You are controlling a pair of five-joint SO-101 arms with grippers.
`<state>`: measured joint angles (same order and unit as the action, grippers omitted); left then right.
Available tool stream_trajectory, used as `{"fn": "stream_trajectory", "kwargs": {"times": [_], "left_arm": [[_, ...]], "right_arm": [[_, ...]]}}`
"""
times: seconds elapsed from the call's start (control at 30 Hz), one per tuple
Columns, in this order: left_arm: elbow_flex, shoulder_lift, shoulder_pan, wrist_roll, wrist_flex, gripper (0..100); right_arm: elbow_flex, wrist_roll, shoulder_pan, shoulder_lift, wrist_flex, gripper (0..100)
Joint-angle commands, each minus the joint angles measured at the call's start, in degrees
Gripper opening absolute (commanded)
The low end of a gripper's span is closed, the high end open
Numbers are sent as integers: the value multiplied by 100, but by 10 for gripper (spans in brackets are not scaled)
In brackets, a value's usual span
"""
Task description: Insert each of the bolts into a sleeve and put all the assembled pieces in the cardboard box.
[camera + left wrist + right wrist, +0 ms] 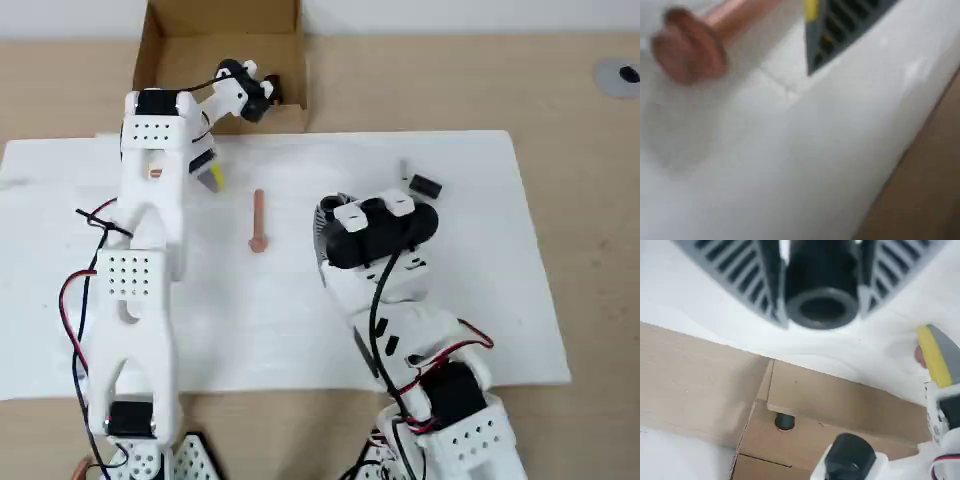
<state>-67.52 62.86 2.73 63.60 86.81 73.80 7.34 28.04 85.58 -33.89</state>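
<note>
A copper bolt (258, 222) lies on the white sheet (480, 300) with its head toward the near side. The head of another bolt, under the left arm, shows close up in the left wrist view. My left gripper (210, 177) hangs just left of the first bolt's far end, touching nothing. My right gripper (821, 300) is shut on a black sleeve (822, 305), whose open bore faces the right wrist camera. In the high view this gripper (326, 222) is right of the bolt. One assembled piece (784, 422) lies inside the box. A second black sleeve (425, 185) lies on the sheet at the right.
The cardboard box (160, 50) stands at the back edge of the sheet, and part of the left arm's wrist (245, 88) hangs over its near wall. A grey disc (616, 75) sits at the far right of the wooden table.
</note>
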Motion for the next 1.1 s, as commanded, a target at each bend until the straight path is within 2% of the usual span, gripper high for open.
{"fn": "stream_trajectory", "kwargs": {"times": [0.0,0.1,0.17,0.47,0.53,0.7,0.83,0.9,1.03,1.07], "left_arm": [[-967,-303,352,-132,686,253],[-1776,-462,378,-26,1090,253],[-1925,-462,396,308,1187,253],[-826,-444,440,897,1160,253],[-501,-444,422,949,888,253],[686,-444,396,949,-369,253],[1284,-444,273,914,-809,251],[1380,-444,211,905,-835,204],[1213,-453,141,484,-844,0],[1081,-453,141,431,-809,16]], "right_arm": [[-13,62,-110,48,26,9],[-13,62,-110,48,35,9],[-13,62,-110,48,44,9],[-13,62,-110,48,44,9],[-13,62,-110,48,35,9],[-13,62,-110,48,18,9],[-4,62,-110,48,18,9],[48,62,-110,48,44,9],[198,62,-110,48,44,9],[207,62,-110,48,44,9]]}}
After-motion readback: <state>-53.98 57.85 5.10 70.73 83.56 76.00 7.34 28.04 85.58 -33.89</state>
